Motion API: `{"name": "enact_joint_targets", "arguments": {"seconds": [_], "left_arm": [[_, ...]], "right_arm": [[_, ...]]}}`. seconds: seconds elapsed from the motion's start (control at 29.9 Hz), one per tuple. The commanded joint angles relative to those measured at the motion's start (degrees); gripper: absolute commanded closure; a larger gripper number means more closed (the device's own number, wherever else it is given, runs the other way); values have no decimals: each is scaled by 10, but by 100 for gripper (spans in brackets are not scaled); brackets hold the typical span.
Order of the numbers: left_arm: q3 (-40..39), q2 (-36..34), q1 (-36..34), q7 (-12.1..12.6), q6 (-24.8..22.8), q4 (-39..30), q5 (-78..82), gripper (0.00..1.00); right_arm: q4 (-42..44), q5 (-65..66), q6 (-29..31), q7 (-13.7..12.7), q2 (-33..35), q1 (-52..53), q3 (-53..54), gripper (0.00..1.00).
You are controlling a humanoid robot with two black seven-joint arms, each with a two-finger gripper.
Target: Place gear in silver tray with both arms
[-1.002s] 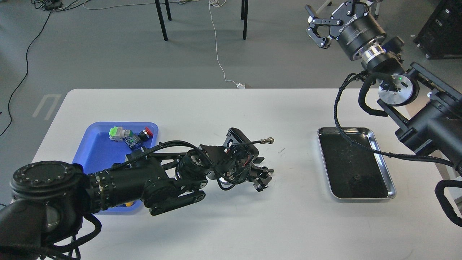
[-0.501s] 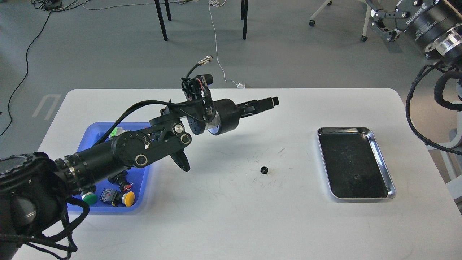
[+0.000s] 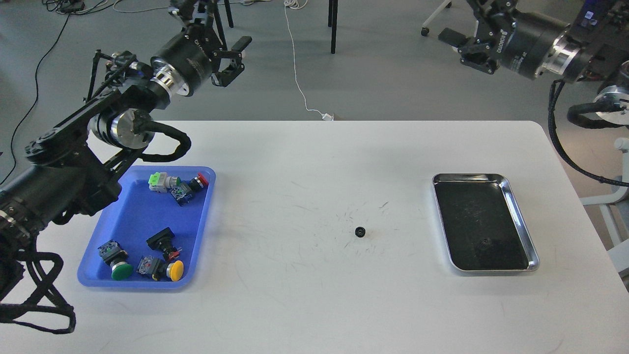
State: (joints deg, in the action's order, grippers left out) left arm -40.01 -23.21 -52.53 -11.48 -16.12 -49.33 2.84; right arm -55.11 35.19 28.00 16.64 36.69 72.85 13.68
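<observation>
A small black gear (image 3: 360,231) lies alone on the white table, left of the silver tray (image 3: 521,216). The tray sits at the right with a dark reflective bottom, and a small dark spot shows near its front end. My left gripper (image 3: 223,24) is raised high beyond the table's far left edge, open and empty, far from the gear. My right gripper (image 3: 459,19) is raised beyond the far right edge, open and empty, well above and behind the tray.
A blue plastic tray (image 3: 125,216) at the left holds several push-button switches. Black chair legs (image 3: 333,29) and a white cable (image 3: 297,73) are on the floor beyond the table. The white table (image 3: 314,305) runs on past the bottom of the view.
My left arm has lifted off the gear and swung up and back to the far left, leaving the gear on the table. My right gripper has shifted at the upper right.
</observation>
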Motion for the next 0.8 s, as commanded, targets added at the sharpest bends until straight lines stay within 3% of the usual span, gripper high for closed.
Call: {"name": "enact_joint_targets", "arguments": {"seconds": [0.0,0.2,0.33,0.43,0.63,0.77], "left_arm": [[-49,-9,36,3,-8,6,-22,3],[-114,-15,108,0,-7,-4,-24,3],[-168,-19,127,4,-7,-20,-28,2],[-175,-39,127,4,-7,-30,-33,2],[-176,-44,127,4,-2,-59,-43,2],[-176,-43,127,4,-1,-65,-43,2]], "right_arm": [[-1,28,0,3,-36,80,-122,1],[-3,137,0,13,-129,141,-223,2],[-17,252,0,47,-159,156,-283,2],[-28,324,0,75,-172,157,-312,3],[-36,390,0,96,-210,155,-401,6],[-39,398,-26,114,-238,148,-462,16]]}}
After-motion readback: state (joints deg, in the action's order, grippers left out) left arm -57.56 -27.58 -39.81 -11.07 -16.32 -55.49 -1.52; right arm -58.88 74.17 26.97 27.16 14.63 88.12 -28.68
